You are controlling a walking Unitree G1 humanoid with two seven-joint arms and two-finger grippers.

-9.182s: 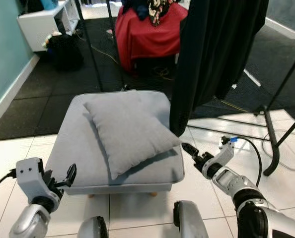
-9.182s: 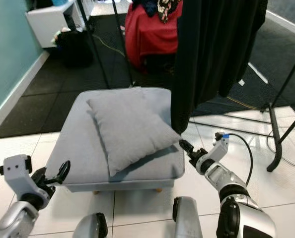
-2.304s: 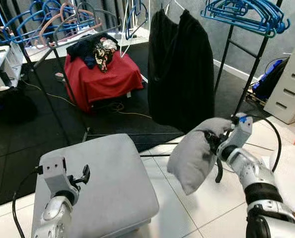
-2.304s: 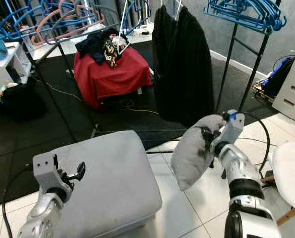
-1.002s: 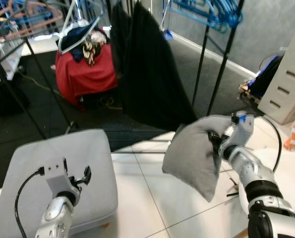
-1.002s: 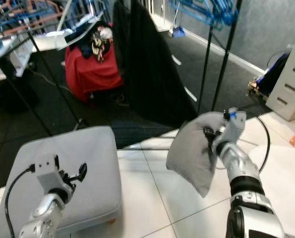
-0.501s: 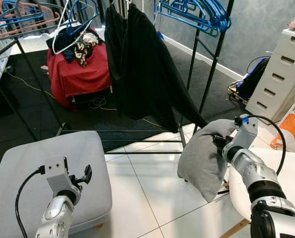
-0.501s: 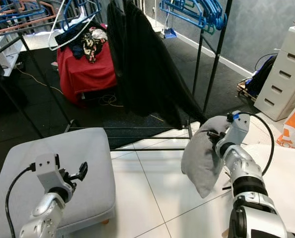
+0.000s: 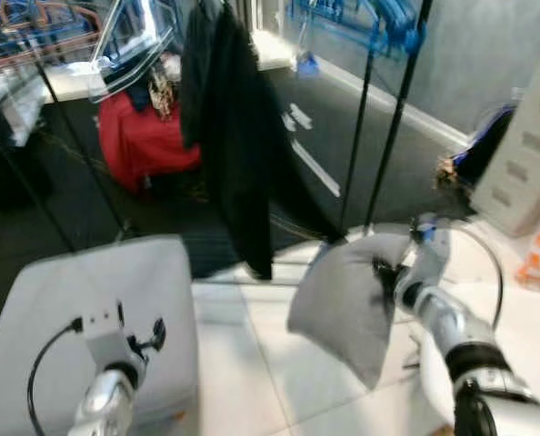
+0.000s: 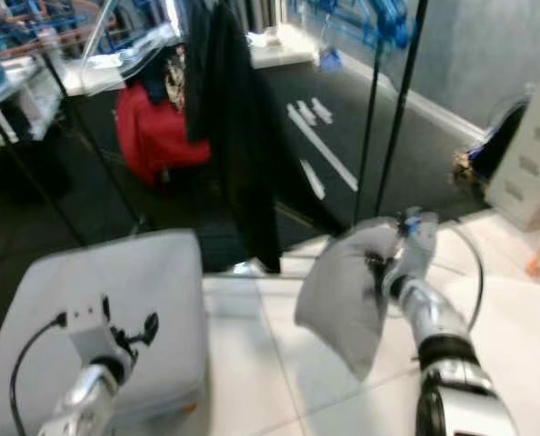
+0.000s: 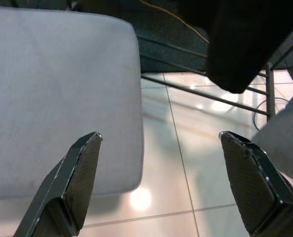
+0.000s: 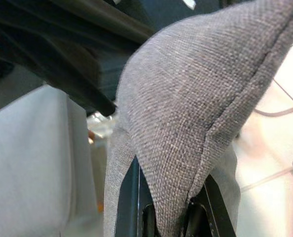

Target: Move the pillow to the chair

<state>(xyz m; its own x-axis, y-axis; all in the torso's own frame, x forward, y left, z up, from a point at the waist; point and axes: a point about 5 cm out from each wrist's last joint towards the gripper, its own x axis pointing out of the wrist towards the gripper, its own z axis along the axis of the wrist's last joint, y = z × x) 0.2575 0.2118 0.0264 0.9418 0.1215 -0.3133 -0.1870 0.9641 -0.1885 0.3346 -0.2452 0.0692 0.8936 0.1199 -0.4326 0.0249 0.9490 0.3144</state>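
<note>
The soft grey fabric pillow [image 9: 343,304] hangs in the air over the white tiled floor [image 9: 243,363]. The right hand [image 9: 385,275] pinches the pillow by its top right corner, and the rest of the pillow droops down to a point. In the right wrist view the black fingers [image 12: 129,197] are closed on a fold of the grey cloth [image 12: 186,123].

Just to the right of the pillow, the white round seat of the chair [image 9: 534,336] shows at the edge of the head views. The pillow is near the seat but not on it.

To the left is the big grey padded footstool [image 9: 79,318]. The left hand [image 9: 143,338] floats above it, holding nothing. In the left wrist view its two fingers [image 11: 80,173] are spread wide apart over the footstool's edge.

Behind the pillow, a black coat [image 9: 229,136] hangs from a black metal clothes rack [image 9: 379,118]. Further back sits something covered with a red cloth [image 9: 147,136]. The head views are blurred.
</note>
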